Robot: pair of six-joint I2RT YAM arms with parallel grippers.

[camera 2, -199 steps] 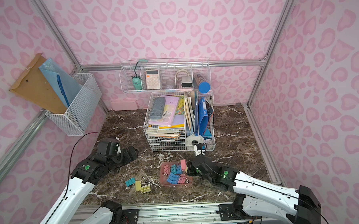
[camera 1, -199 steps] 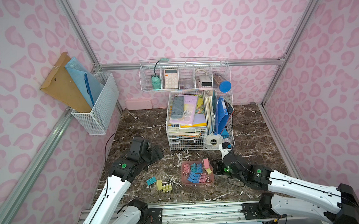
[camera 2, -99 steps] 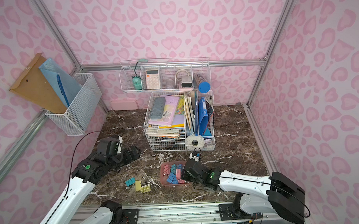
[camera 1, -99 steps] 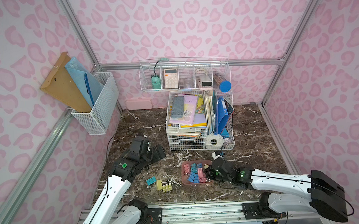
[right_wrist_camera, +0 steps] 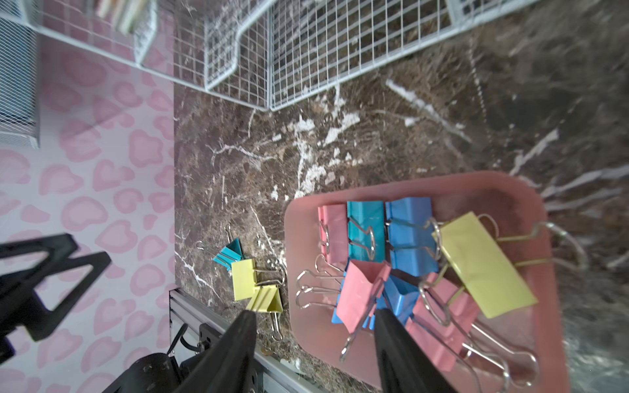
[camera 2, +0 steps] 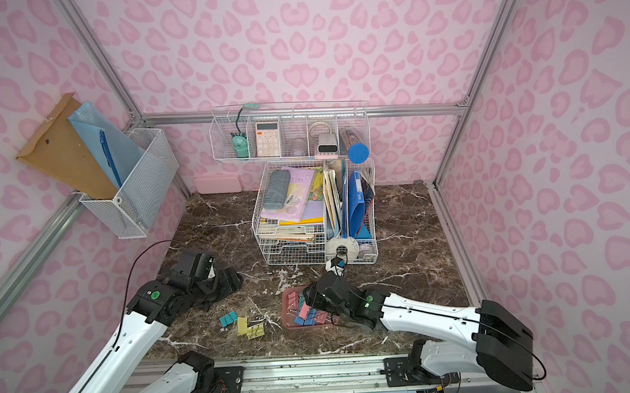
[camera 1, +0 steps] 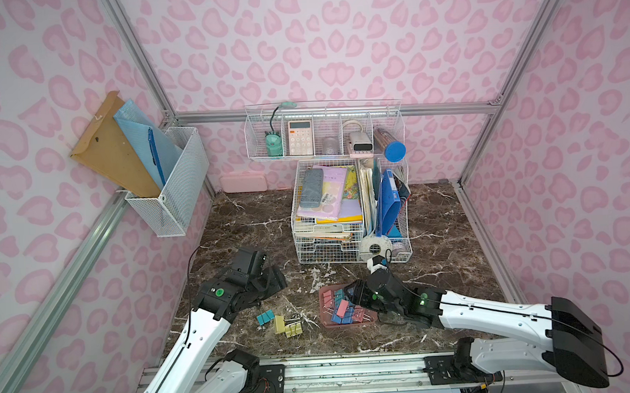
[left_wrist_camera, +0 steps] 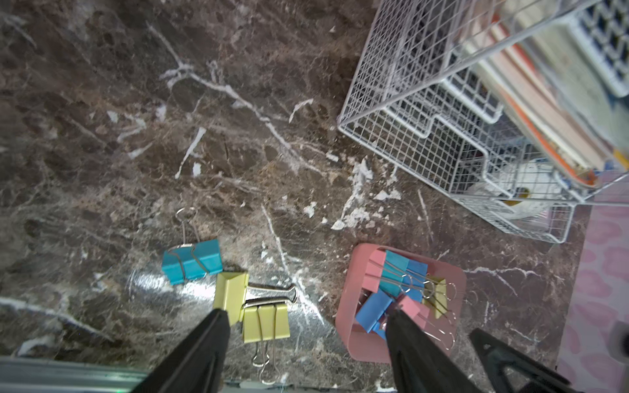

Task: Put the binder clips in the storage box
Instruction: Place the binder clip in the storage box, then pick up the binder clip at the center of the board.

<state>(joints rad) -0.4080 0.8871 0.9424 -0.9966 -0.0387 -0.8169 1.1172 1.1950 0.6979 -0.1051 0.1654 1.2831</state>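
I read the marble tabletop as a clock face seen from above, with twelve at the back wall. The shallow translucent pinkish-red plastic storage box (camera 1: 348, 324) sits near six o'clock. My right claw (right_wrist_camera: 315, 314) hangs over it, reaching in from its three o'clock side. Its two black jaws are parted with nothing gripped between them. A pink binder clip (right_wrist_camera: 360, 296) lies tilted on the heap just beside one fingertip, and I judge it is free of me and resting on the others. In the box I count at least seven pastel binder clips (right_wrist_camera: 410, 234) with silver wire handles, in pink, teal, blue and yellow. They are piled partly over one another, so more may be hidden beneath.

Three are left outside, on the bare marble near the box at its nine o'clock. They are a teal binder clip (left_wrist_camera: 191, 261) and two yellow binder clips (left_wrist_camera: 266, 321) that touch each other, one of them just beside the teal. My left claw (left_wrist_camera: 306, 312) hovers near that little group, at about twelve o'clock from it in both top views. Its jaws are spread wide and empty, and it touches none of the three.

I reckon the job is well past halfway, with most clips in and three to fetch. The white wire desk organiser (camera 1: 330, 253) at twelve o'clock from the box holds no clips that I can see.
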